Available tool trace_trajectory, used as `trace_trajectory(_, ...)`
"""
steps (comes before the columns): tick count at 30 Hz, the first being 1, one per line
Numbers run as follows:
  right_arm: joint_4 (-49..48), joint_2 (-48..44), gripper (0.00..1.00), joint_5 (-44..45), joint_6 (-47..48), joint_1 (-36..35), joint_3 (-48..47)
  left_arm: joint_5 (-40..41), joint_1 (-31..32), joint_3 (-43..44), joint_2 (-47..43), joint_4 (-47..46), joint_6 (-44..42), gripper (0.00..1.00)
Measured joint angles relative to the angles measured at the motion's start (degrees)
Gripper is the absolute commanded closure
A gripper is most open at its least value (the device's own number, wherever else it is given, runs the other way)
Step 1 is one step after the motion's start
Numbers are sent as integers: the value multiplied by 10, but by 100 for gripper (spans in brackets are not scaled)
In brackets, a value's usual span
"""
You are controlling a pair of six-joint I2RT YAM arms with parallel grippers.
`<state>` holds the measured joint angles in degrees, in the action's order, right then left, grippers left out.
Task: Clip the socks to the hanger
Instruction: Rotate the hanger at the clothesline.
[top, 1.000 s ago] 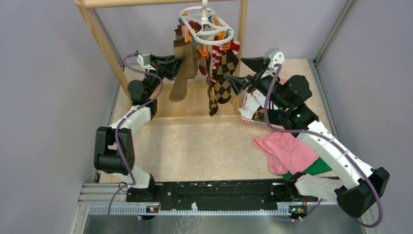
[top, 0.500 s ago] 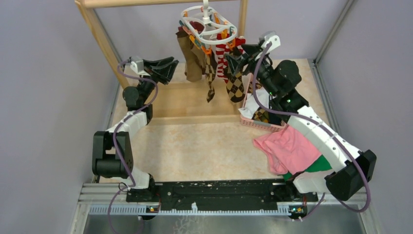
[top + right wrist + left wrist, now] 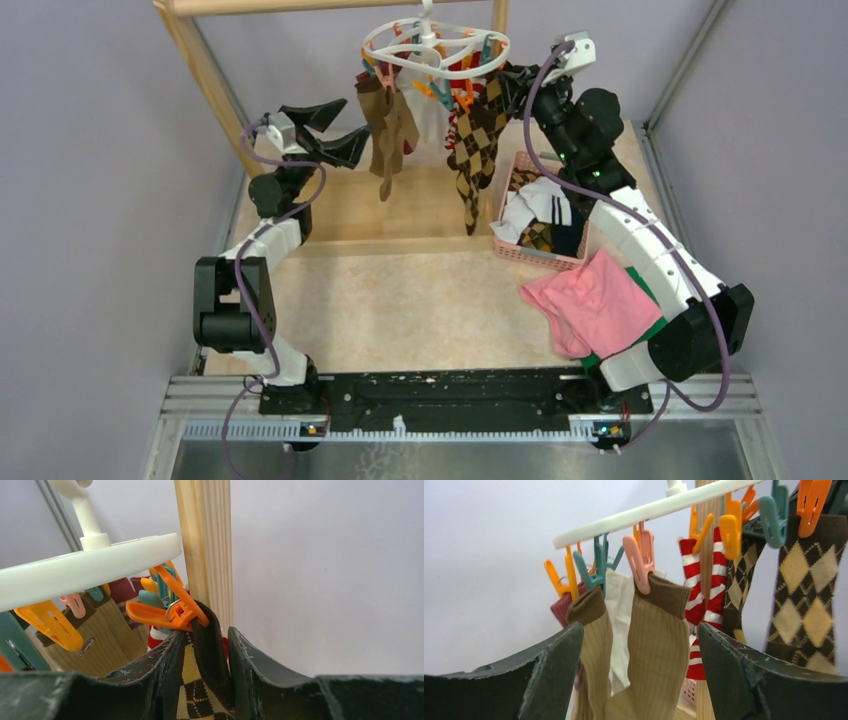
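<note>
Success hinges on the right claw (image 3: 206, 636), pinching the argyle sock (image 3: 194, 690) by its cuff, seating it deep in the orange clip (image 3: 167, 614) before release, while the left claw (image 3: 640, 632) hangs wide open.

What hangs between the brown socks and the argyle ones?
A red-and-white striped sock. The left wrist view shows it hanging between the brown socks and the argyle socks.
</note>
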<state>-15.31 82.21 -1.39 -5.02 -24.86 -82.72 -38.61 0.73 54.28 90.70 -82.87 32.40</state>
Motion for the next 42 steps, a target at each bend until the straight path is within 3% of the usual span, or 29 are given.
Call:
trace_trajectory(4,4,12,63,-7,-4,3,-11,-30,0,18,5,-10,-53,2)
trace_trajectory(9,14,21,63,-17,-8,4,-19,-64,-1,30,0,6,-201,2)
trace_trajectory(15,17,23,63,-27,-12,8,-26,-125,-9,85,-7,81,-340,19)
trace_trajectory(20,19,30,63,-34,-16,8,-33,-151,-18,149,-1,101,-365,35)
trace_trajectory(26,21,33,63,-43,-19,9,-36,-175,-14,219,37,112,-392,43)
trace_trajectory(42,21,33,63,-57,-27,10,-36,-183,32,337,102,241,-536,58)
